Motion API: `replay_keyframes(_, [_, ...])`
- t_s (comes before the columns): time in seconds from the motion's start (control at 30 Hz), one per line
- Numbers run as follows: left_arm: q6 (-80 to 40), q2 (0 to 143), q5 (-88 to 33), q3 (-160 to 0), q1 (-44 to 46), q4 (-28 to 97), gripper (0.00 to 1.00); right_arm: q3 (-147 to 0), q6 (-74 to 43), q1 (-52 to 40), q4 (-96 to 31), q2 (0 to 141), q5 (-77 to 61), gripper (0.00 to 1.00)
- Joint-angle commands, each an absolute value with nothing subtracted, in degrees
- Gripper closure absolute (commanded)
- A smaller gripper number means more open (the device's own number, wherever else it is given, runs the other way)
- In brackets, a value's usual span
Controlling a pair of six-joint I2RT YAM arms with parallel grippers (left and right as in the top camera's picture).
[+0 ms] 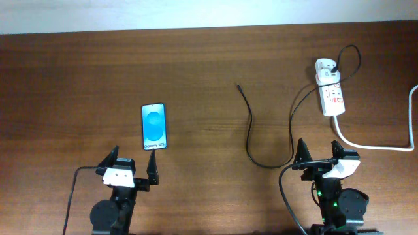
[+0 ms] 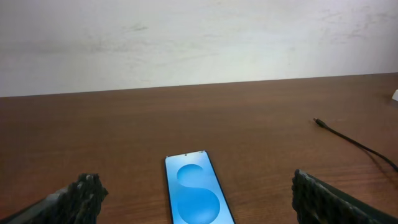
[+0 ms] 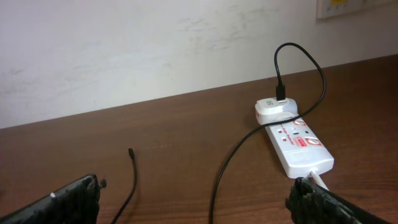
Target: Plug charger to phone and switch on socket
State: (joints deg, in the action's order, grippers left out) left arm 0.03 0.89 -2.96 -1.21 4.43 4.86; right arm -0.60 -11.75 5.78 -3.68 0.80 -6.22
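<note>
A long brown wooden worktop point(image 1: 78, 78) runs up to a plain white wall point(image 2: 186, 37). A slim phone with a bright blue screen point(image 1: 153, 126) lies flat on the left part of the worktop, screen up. Its end with the small dark words points at the robot. The left fingers point(image 1: 152, 171) are spread wide apart and hold nothing. They sit just behind the phone, well above the worktop. In the left wrist view the phone point(image 2: 194, 193) lies between the two black fingers point(image 2: 84, 196), out in front of them. A long thin black charger cable point(image 1: 250, 127) lies in loops on the right part of the worktop, well apart from the phone. Its small plug tip point(image 1: 238, 84) rests free on the wood. The other end goes up into a small white block point(image 3: 273, 109) that is plugged into the far end of a white oblong power strip with red marks point(image 1: 332, 94). A thick white cord point(image 1: 392, 147) leaves the strip's near end and curves off to the right. The right fingers point(image 1: 301, 155) are spread wide too and hold nothing. They sit near the low loop of the cable, with the strip point(image 3: 298, 149) ahead and to the right.
</note>
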Motion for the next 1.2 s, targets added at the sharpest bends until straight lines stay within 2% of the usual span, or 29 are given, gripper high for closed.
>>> replay_keyframes(0.0, [0.93,0.38,-2.55,-0.58,4.97,4.56,0.01,-0.32,-11.35,5.21,-4.10,0.32,-5.74,0.02])
replay_keyframes(1.17, [0.89,0.58,-4.60,-1.10,4.99,5.30,0.01,-0.32,-11.35,5.21,-4.10,0.32,-5.72,0.02])
